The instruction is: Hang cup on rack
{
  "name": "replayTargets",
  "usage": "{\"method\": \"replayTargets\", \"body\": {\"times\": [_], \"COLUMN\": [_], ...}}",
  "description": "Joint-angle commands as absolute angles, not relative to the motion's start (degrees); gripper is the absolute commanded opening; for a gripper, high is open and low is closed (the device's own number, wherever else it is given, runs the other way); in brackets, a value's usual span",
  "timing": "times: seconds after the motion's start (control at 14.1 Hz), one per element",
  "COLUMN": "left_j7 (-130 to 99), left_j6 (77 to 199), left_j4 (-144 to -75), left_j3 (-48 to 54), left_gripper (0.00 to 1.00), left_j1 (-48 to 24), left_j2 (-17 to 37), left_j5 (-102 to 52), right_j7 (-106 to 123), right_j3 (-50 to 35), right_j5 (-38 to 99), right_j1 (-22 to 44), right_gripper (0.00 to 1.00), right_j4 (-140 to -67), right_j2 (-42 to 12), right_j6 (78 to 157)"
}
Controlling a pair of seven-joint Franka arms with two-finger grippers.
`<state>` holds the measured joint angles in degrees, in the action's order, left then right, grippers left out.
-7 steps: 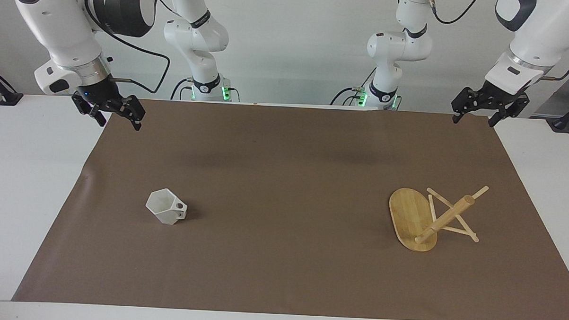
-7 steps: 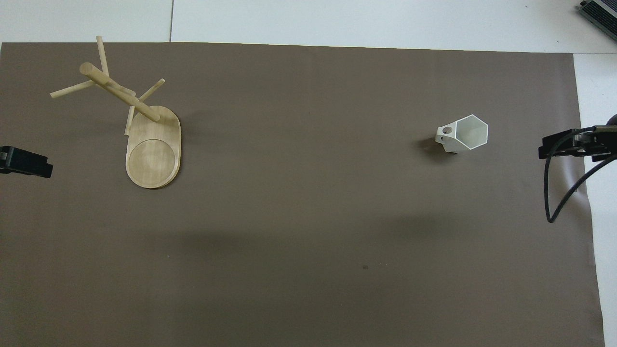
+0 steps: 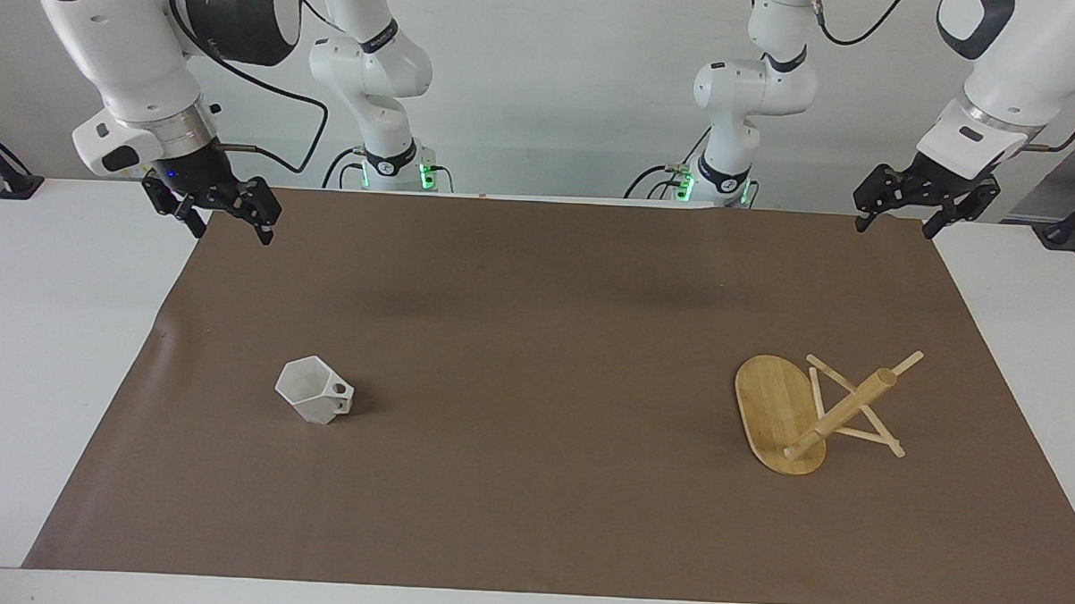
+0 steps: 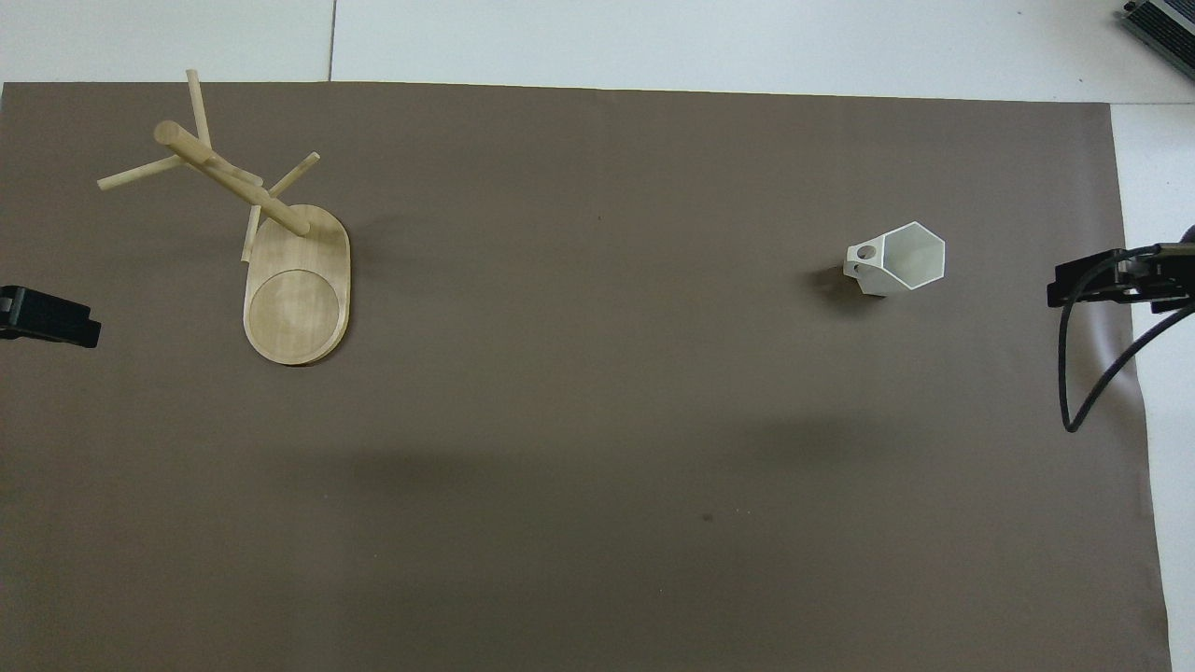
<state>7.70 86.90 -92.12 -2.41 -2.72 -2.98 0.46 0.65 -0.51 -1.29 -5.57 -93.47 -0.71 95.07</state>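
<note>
Table [image 3: 44, 338]: white top, mostly covered by a brown mat [image 3: 536, 356] that runs nearly the full width.

Both arms are up, well apart, one at each end of the robots' edge of the mat.
- Left arm [image 3: 1011, 68]: left gripper [image 3: 898, 221] hangs over the mat corner at its own end. Fingers spread, nothing between them. Only a black sliver of it shows at the overhead frame edge [image 4: 47, 317].
- Right arm [image 3: 126, 55]: right gripper [image 3: 227, 229] hangs over the mat edge at its own end. Fingers spread, nothing held. Black cable [image 3: 276, 101] loops off the wrist; from overhead it droops over the mat edge.

Rack [image 3: 815, 410]: on the mat toward the left arm's end, roughly mid-depth, well clear of the left gripper. It's standing upright. The oval base lies flat on the mat; the post [image 3: 842, 411] stands straight up from it, and thin pegs [image 3: 864, 434] stick out from the post, clear of the mat. One peg sticks up past the post tip.

Cup [image 3: 315, 391]: on the mat toward the right arm's end, about the same depth as the rack, well apart from it and from the right gripper. White, hexagonal rim. It's upright, mouth facing up. Handle with the round hole points toward the middle of the table. Nothing touching it.
</note>
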Motion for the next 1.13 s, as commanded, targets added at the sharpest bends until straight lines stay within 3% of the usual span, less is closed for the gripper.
{"method": "replayTargets", "body": {"times": [0.0, 0.21, 0.71, 1.06], "left_j7": [7.9, 7.9, 7.9, 7.9], "left_j6": [86.2, 86.2, 86.2, 86.2], "left_j4": [-92.5, -92.5, -92.5, -92.5], "left_j3": [-3.2, -3.2, -3.2, -3.2], "left_gripper": [1.00, 1.00, 1.00, 1.00], "left_j1": [-3.2, -3.2, -3.2, -3.2], "left_j2": [-3.8, -3.8, -3.8, -3.8], "left_j5": [0.0, 0.0, 0.0, 0.0], "right_j7": [1.6, 3.0, 3.3, 3.3], "right_j3": [0.0, -0.1, -0.1, -0.2], "right_j5": [-0.6, -0.5, -0.4, -0.4], "right_j1": [-5.4, -5.4, -5.5, -5.4], "right_gripper": [1.00, 1.00, 1.00, 1.00], "right_j4": [-94.7, -95.2, -105.4, -107.6], "right_j2": [0.3, 0.4, -0.6, -7.4], "right_j6": [96.2, 97.2, 114.0, 125.0]}}
